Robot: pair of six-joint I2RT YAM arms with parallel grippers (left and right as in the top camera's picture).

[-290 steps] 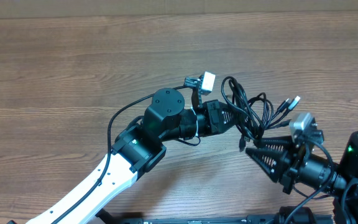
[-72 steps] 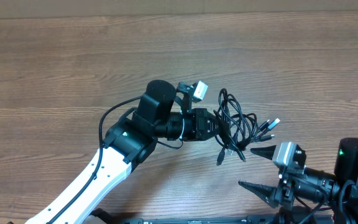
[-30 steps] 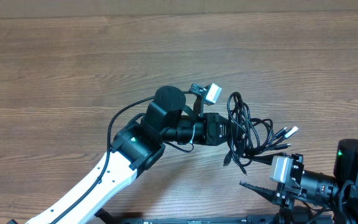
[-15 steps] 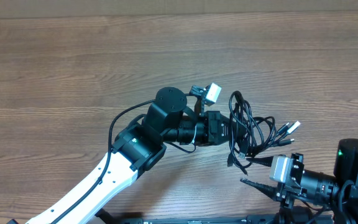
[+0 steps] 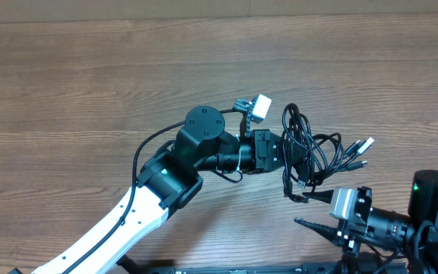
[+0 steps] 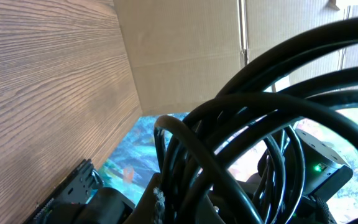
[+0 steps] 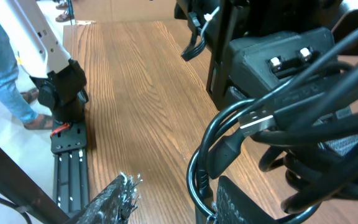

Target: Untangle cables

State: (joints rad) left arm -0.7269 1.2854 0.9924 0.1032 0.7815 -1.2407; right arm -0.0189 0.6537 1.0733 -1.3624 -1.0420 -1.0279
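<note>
Wood-grain tabletop point(image 5: 90, 76) fills the overhead frame. Right of centre, the cables point(image 5: 314, 152) form a knotted black bunch, pinched in the left gripper point(image 5: 281, 152), whose jaws are pressed together on them. Their silver plug tips point(image 5: 362, 144) fan toward the right edge. At lower right, the right gripper point(image 5: 304, 210) is spread, its upper finger just beside the bunch's lowest loop. A cardboard wall point(image 6: 179, 56) backs the table.

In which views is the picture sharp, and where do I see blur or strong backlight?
Overhead: even light, sharp, no glare, cables clear. Left wrist: cables too near the lens, soft, dark against bright daylight behind. Right wrist: cables fairly sharp.
</note>
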